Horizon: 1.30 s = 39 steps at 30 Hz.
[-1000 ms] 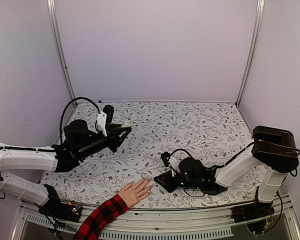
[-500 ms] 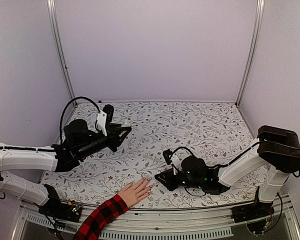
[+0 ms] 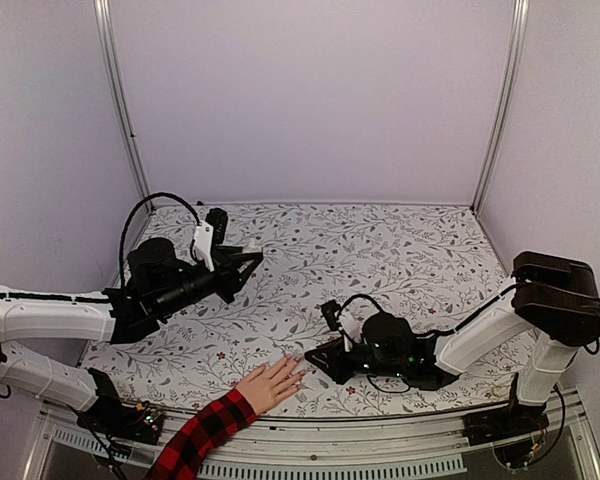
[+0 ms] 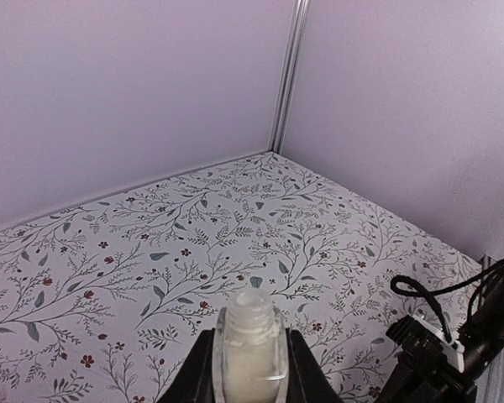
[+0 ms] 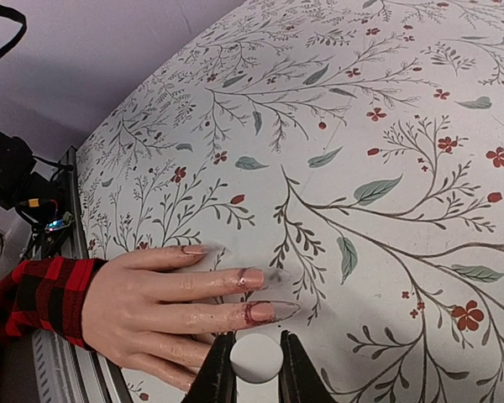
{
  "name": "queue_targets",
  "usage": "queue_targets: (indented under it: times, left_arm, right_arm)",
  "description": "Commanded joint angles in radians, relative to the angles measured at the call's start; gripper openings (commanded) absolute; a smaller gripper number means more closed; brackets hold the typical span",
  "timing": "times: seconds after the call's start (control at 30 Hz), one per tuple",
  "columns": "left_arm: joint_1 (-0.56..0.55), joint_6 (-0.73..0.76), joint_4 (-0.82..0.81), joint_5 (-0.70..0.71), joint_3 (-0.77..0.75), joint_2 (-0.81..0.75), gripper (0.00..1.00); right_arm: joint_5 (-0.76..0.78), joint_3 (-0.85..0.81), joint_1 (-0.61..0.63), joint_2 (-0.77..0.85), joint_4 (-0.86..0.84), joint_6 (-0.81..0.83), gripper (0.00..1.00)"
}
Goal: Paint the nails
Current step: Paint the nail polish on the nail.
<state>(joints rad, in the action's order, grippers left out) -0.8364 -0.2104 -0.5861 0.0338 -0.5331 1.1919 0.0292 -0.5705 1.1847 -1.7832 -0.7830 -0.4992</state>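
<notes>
Left wrist: left jaws pinch an uncapped bottle (image 4: 250,348) of pale liquid. Right jaws pinch a white cap (image 5: 256,357) near the nails (image 5: 260,312). Floral tabletop (image 4: 151,252), lilac walls (image 4: 109,84).

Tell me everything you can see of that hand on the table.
The hand is a light-skinned human one, lying palm down on the flowered table at its near edge, fingers slightly spread and pointing toward the right claw. A red-and-black plaid sleeve covers the wrist. One nail is dark red with smears on the skin; the others look paler.
</notes>
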Motion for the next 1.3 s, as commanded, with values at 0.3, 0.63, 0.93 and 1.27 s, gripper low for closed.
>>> queue_targets:
  times: [0.3,0.63,0.93,1.27]
  left_arm:
    - [0.006,0.009,-0.029,-0.005,-0.017,0.0,0.0]
    - [0.006,0.008,-0.029,-0.002,-0.014,-0.005,0.0]
    - [0.006,0.009,-0.03,-0.002,-0.014,-0.003,0.0]
    - [0.007,0.01,-0.031,-0.005,-0.018,0.0,0.0]
  right_arm:
    - [-0.052,-0.041,0.009,-0.057,-0.022,0.014,0.0]
    - [-0.052,-0.038,0.01,-0.069,-0.021,0.011,0.0]
    - [-0.035,-0.033,0.01,-0.068,-0.01,0.008,0.0]
    - [0.031,-0.021,0.01,-0.046,0.008,0.001,0.0]
